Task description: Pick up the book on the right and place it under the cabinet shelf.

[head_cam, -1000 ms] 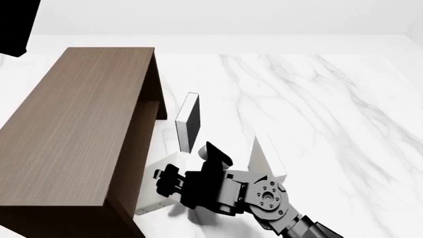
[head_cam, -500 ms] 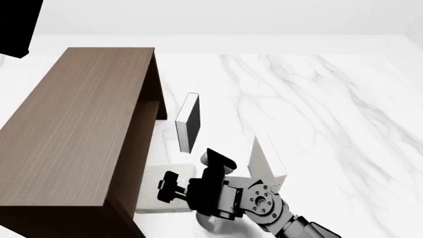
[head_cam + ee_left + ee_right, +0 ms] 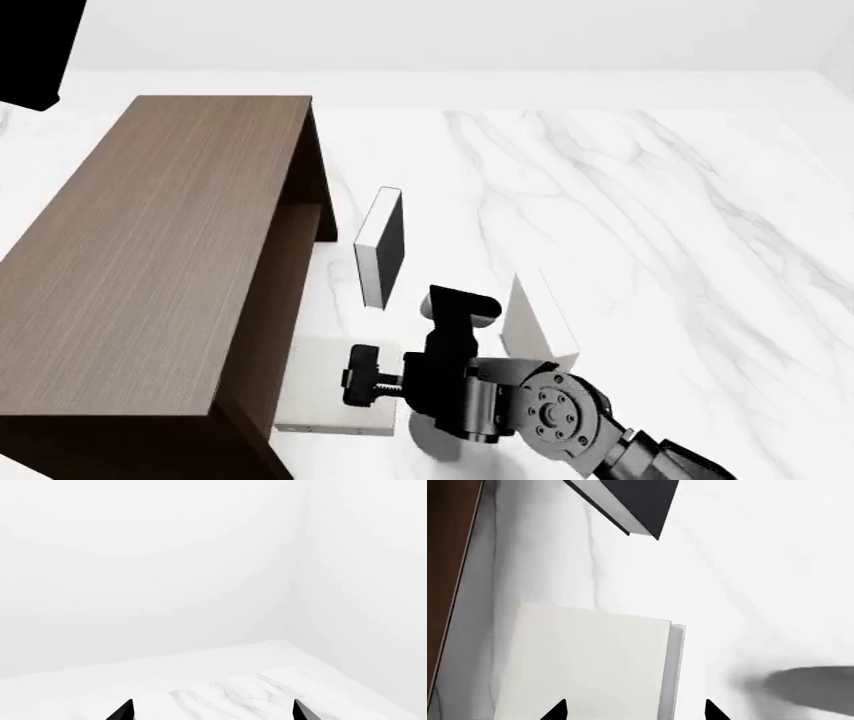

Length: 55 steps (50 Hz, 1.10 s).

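Note:
The book (image 3: 327, 392) is a plain off-white slab lying flat against the foot of the dark-brown cabinet (image 3: 160, 250). Its left edge is hidden below the cabinet's top. A strip of the cabinet shelf (image 3: 310, 222) shows in the open side. My right gripper (image 3: 354, 378) hovers over the book's right end, open and holding nothing. In the right wrist view the book (image 3: 587, 665) lies under the open gripper (image 3: 635, 712), next to the cabinet's brown edge (image 3: 447, 580). My left gripper (image 3: 213, 712) is open over bare marble, and it does not show in the head view.
A book with a black face (image 3: 380, 245) stands upright just right of the cabinet, also seen as the black-faced book (image 3: 634, 505) in the right wrist view. Another pale book (image 3: 541, 320) stands upright beside my right arm. A black shape (image 3: 34, 50) fills the far left corner.
The book was tilted in my right gripper one second ago and now lies flat by the cabinet. The gripper has let go and drawn back to the right.

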Motion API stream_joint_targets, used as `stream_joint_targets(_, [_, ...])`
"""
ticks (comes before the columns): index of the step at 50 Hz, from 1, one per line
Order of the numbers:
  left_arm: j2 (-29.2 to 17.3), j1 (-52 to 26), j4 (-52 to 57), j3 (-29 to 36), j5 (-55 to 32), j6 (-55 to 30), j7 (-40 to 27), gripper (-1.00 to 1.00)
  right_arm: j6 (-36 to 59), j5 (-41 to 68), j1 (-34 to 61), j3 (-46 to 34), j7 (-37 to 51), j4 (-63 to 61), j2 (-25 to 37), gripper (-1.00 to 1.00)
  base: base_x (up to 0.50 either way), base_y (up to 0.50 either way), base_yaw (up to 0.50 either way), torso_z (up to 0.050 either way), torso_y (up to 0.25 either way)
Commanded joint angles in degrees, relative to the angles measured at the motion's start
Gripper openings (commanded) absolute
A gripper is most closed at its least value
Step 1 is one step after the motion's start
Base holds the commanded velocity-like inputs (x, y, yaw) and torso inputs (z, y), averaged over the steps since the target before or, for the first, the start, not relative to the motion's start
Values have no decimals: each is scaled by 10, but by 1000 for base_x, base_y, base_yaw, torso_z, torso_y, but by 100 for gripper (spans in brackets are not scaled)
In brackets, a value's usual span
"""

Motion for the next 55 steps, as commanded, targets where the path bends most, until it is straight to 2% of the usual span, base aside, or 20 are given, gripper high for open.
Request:
stream_joint_targets(1, [2, -1, 1, 0, 4, 1, 4, 100, 5, -12, -9, -5, 37, -88, 40, 100, 0, 0, 0, 0, 0])
stream_joint_targets(11, [0, -6, 4, 3, -4, 5, -2, 100, 9, 2, -26, -3, 64, -159, 61, 100, 0, 0, 0, 0, 0])
stream_joint_targets(19, [-1, -6, 7, 3, -6, 8, -3, 100, 8, -26, -34, -19, 47, -179, 68, 100, 0, 0, 0, 0, 0])
stream_joint_targets(35, [1, -9, 7, 8, -2, 6, -1, 100, -36, -181, -54, -71, 19, -269, 107, 100, 0, 0, 0, 0, 0])
stream_joint_targets(55, [9, -8, 0, 16, 10, 4, 6, 100, -107, -349, -81, -129, -22, -233, 108, 100, 0, 0, 0, 0, 0])
